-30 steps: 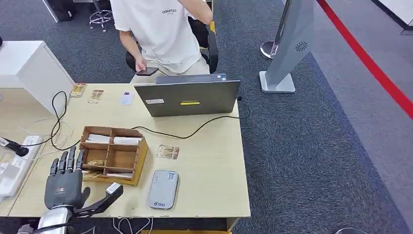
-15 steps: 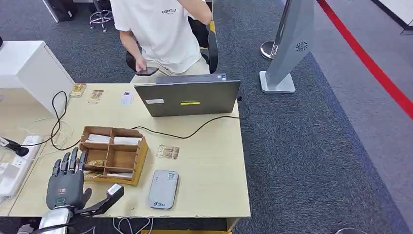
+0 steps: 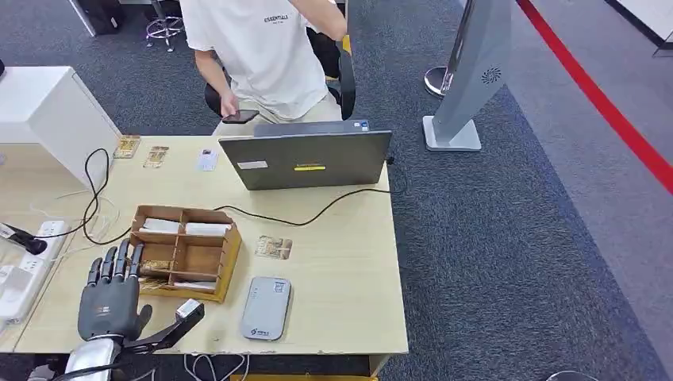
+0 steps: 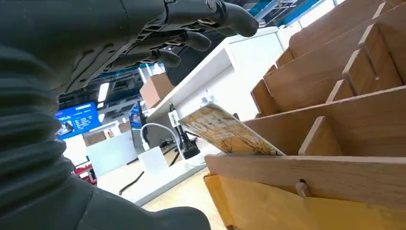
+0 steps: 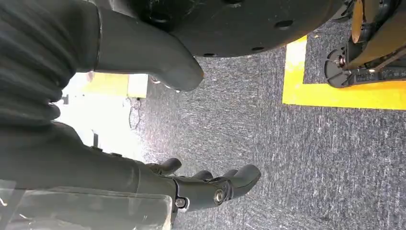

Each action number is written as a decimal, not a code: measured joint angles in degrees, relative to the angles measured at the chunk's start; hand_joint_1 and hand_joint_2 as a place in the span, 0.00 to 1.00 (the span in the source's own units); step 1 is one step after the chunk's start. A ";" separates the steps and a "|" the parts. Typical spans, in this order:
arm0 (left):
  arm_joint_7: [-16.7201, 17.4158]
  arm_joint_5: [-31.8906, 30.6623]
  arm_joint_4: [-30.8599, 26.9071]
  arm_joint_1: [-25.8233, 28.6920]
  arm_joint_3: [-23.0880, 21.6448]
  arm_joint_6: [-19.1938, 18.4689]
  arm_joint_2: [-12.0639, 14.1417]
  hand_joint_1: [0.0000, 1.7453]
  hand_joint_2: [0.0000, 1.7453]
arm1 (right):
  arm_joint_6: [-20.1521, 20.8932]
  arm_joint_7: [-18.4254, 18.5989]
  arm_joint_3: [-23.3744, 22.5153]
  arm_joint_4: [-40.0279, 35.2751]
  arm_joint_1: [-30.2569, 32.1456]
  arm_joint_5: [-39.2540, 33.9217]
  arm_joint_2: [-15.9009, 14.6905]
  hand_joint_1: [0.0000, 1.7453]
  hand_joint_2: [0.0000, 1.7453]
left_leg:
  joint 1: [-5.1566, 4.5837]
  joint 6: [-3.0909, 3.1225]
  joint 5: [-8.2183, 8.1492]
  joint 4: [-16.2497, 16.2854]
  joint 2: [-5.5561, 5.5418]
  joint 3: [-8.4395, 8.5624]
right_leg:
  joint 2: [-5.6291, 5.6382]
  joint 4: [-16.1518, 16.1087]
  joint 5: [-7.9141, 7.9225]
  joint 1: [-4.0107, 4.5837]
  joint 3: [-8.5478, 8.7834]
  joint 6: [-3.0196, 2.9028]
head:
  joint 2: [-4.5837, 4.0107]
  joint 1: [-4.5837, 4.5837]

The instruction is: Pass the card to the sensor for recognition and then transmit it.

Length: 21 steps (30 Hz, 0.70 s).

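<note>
Though the card (image 4: 225, 132) looked thin, light and stiff, we judged its raised edge the place to pinch; it leaned in the box (image 3: 226, 258) on the table (image 3: 341, 278). Our left hand (image 3: 107, 298) hovered open beside it; our right hand (image 5: 210, 184) hung empty, fingers apart.

Table (image 3: 341, 238) fills left-centre of frame. Divided box (image 3: 186, 252) lower left, card (image 3: 155, 265) in its near-left compartment. Sensor (image 3: 266, 308) just right of box, near front edge. Loose card (image 3: 274, 248) just above sensor. Laptop (image 3: 305, 159) at far edge, person (image 3: 262, 55) behind it.
</note>
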 joint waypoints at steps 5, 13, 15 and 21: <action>-0.02 0.48 0.04 0.00 0.00 -0.04 0.00 1.00 1.00 | 0.00 -0.13 0.15 0.02 -0.02 0.02 0.00 0.00 1.00 | 0.00 0.00 0.00 0.00 0.00 0.00 | 0.00 0.00 0.00 0.00 0.00 0.00 | 0.00 0.02; -1.31 2.23 0.59 0.00 0.04 -1.92 0.09 1.00 1.00 | 0.00 -0.33 0.24 0.09 -0.02 -0.24 0.00 0.00 1.00 | 0.00 0.00 0.00 0.00 0.00 -0.01 | 0.00 0.00 0.00 0.00 0.00 0.00 | 0.00 0.00; -1.49 2.54 0.63 -0.03 0.04 -2.14 0.11 1.00 1.00 | 0.00 -0.33 0.26 0.09 -0.02 -0.55 0.00 0.00 1.00 | 0.00 0.00 0.00 0.00 0.00 -0.01 | 0.00 0.00 0.00 0.00 0.00 0.00 | 0.00 0.02; -1.79 2.88 0.66 -0.06 0.07 -2.45 0.24 1.00 1.00 | 0.00 -0.33 0.26 0.13 -0.02 -0.70 0.00 0.00 1.00 | 0.00 0.00 0.00 0.00 0.00 0.00 | 0.00 0.00 0.00 0.00 0.00 0.00 | 0.00 0.00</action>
